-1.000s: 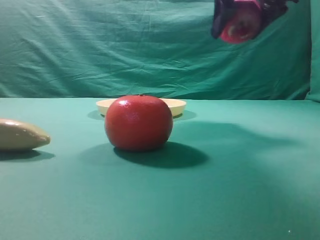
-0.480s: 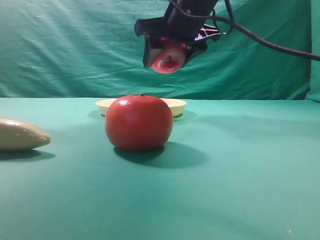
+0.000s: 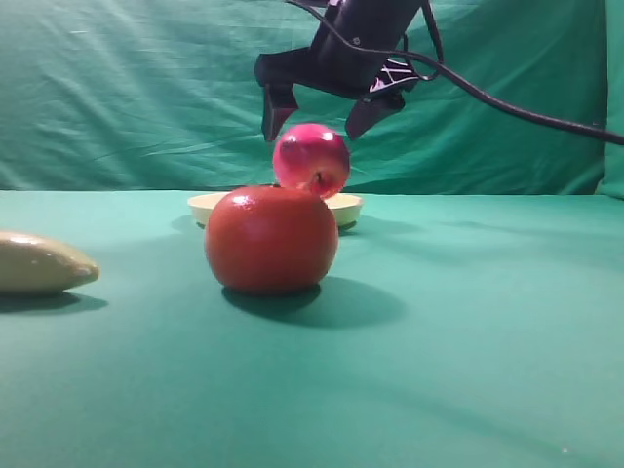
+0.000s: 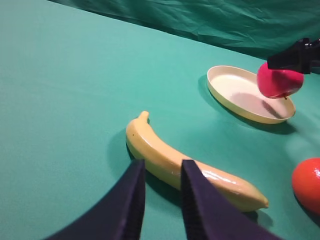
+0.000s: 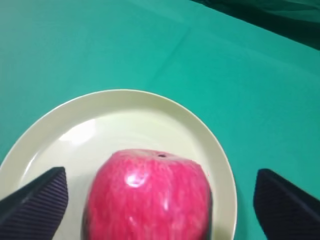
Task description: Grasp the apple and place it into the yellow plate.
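Note:
The glossy pink-red apple point(image 3: 311, 159) hangs free just under my right gripper point(image 3: 321, 114), which is open, with its fingers spread clear of the fruit on both sides. The apple is just above the pale yellow plate point(image 3: 347, 205). In the right wrist view the apple point(image 5: 148, 197) lies over the plate point(image 5: 65, 135), between the wide-apart fingers point(image 5: 35, 202). In the left wrist view the apple point(image 4: 279, 81) casts a shadow on the plate point(image 4: 235, 85). My left gripper point(image 4: 162, 165) is nearly shut and empty, hovering over a banana point(image 4: 175, 162).
A large orange-red round fruit point(image 3: 271, 240) stands in front of the plate and hides part of it; it also shows in the left wrist view point(image 4: 307, 184). The banana's end point(image 3: 39, 263) lies at the left. A green cloth backdrop hangs behind.
My right gripper carried the apple from the upper right to the left and down over the plate. It has now opened and let go of the apple, which has dropped below the fingers.

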{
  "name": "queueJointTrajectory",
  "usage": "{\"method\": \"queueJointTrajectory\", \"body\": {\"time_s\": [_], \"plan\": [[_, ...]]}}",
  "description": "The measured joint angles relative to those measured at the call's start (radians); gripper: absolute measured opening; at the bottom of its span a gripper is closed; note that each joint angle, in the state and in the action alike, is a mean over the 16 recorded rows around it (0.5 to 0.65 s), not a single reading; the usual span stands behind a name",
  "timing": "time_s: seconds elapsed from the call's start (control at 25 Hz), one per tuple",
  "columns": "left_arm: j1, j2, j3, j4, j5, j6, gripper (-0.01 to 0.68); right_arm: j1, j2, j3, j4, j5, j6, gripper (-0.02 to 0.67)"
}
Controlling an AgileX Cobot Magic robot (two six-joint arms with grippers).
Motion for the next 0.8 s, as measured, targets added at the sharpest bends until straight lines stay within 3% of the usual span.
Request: {"method": "queueJointTrajectory", "body": {"time_s": [0.28, 0.48, 0.6, 0.8], "plan": [[0.000, 0.000, 0.000, 0.000, 0.000, 0.000, 0.157, 0.000, -0.163, -0.053, -0.022, 0.202, 0.009, 0.240], [0.000, 0.000, 0.000, 0.000, 0.000, 0.000, 0.157, 0.000, -0.316, 0.017, -0.025, 0.257, 0.032, 0.065], [0.000, 0.000, 0.000, 0.000, 0.000, 0.000, 0.157, 0.000, -0.427, 0.116, -0.025, 0.240, 0.048, 0.017], [0.000, 0.000, 0.000, 0.000, 0.000, 0.000, 0.157, 0.000, -0.647, 0.352, -0.025, 0.155, 0.065, 0.000]]}}
